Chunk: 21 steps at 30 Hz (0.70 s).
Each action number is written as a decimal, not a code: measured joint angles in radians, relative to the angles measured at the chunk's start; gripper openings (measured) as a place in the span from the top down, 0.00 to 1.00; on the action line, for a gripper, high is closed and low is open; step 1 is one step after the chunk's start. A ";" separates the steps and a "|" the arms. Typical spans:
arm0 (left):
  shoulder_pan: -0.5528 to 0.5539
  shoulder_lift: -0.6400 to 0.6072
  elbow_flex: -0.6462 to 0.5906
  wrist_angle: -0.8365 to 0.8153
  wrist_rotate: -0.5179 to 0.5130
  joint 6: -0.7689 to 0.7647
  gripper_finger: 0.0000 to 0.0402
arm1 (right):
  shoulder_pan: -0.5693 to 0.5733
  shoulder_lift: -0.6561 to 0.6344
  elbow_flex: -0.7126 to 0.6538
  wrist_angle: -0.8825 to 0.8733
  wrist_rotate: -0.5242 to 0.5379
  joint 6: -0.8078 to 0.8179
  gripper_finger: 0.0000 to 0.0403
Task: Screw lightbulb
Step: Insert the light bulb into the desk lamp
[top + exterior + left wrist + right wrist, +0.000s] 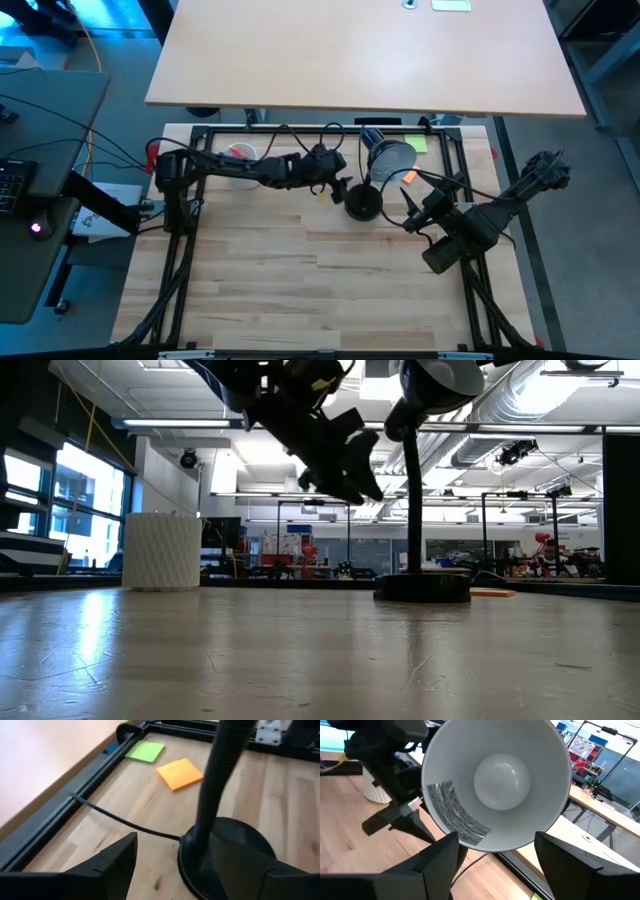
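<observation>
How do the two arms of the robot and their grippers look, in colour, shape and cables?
Both arms are dark, almost black, built of jointed segments. The left gripper and the right gripper each end in two flat, angular black fingers. The left arm carries a small yellow mark near its wrist. Thin black cables run along the arms.

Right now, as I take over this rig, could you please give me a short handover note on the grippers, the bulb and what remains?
Left gripper: jaws open and empty, raised beside the lamp's neck, above the lamp base.
Right gripper: jaws open and empty, facing into the lamp shade from the table's right side.
Lightbulb: sitting in the socket inside the shade; neither gripper touches it.
Done: the bulb is in the lamp. Whether it is fully tight cannot be seen.
Left: probably only checking the seating and backing both arms off.
Also on the table: a white cup at the back left, orange and green sticky notes.
</observation>
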 joint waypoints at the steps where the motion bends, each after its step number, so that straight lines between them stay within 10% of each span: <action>1: 0.001 -0.004 0.000 -0.005 0.000 0.000 0.39 | 0.000 0.000 0.000 -0.001 0.000 0.000 0.36; 14: 0.012 -0.060 -0.147 -0.078 -0.032 -0.074 0.39 | 0.003 0.000 0.000 -0.006 -0.083 0.017 0.36; 21: 0.020 -0.154 -0.364 0.274 0.061 -0.045 0.39 | 0.025 -0.079 -0.093 -0.034 -0.191 0.102 0.36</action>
